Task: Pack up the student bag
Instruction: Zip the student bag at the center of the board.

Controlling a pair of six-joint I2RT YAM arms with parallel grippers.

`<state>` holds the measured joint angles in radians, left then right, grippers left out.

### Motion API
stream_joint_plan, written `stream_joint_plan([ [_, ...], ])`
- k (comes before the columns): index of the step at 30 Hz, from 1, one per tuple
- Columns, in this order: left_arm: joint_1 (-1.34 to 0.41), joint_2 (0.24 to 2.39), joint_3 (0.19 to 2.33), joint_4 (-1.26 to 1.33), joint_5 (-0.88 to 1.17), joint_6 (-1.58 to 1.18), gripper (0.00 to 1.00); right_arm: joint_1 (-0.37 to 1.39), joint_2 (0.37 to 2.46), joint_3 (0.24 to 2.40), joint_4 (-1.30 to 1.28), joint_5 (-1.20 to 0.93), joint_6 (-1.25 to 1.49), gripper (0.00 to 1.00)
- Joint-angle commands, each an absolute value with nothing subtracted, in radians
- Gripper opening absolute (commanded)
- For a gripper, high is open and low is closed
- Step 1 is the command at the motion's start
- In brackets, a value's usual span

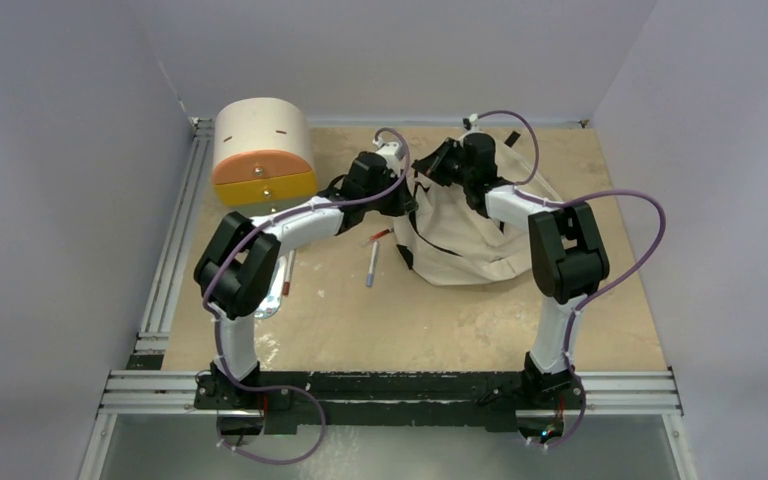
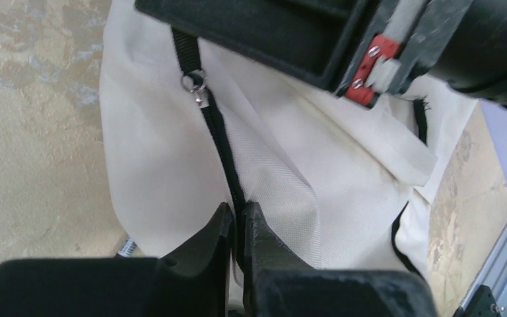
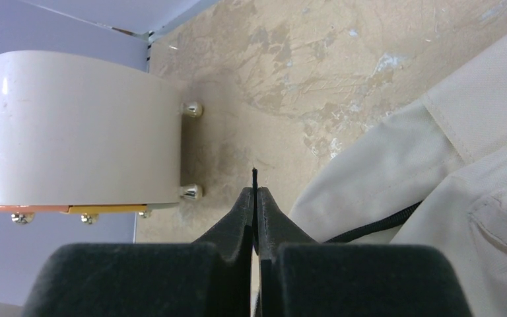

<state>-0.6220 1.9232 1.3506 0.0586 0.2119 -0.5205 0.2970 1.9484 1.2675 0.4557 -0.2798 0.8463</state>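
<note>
The student bag [image 1: 465,245] lay slumped on the far middle part of the surface [image 1: 360,320], to the right of the cream drawer box [image 1: 263,150] with orange and yellow fronts, and well apart from it. Both arms reached to the bag's upper left edge, one from each side. The left tool [image 2: 237,219] was pinched nearly shut on the bag's black zipper line [image 2: 219,142], which ran down the cream fabric and passed between its fingertips; the metal zipper pull [image 2: 198,91] hung higher up on that line, apart from the fingers. The right tool [image 3: 255,198] was closed tight on a thin black strip [image 3: 255,177] whose tip stuck out past its fingertips; whether that strip belonged to the bag could not be told, though a black trim line ran from the bag's fabric towards the fingers. Two pens [image 1: 371,266] lay on the bare surface just left of the bag, near the left arm's wrist.
</note>
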Motion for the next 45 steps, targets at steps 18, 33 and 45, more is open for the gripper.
stream_joint_plan([
  [18, -0.615, 1.812, 1.074, 0.116, 0.253, -0.526, 0.0, 0.236, 2.001, 1.426, 0.38, -0.003, 0.734, 0.0],
  [33, -0.615, 1.739, 1.081, 0.049, 0.216, -0.503, 0.0, 0.191, 2.033, 1.487, 0.342, 0.203, 0.658, 0.0],
  [45, -0.615, 1.669, 1.132, -0.041, 0.232, -0.469, 0.0, 0.148, 2.051, 1.503, 0.367, 0.28, 0.615, 0.0],
])
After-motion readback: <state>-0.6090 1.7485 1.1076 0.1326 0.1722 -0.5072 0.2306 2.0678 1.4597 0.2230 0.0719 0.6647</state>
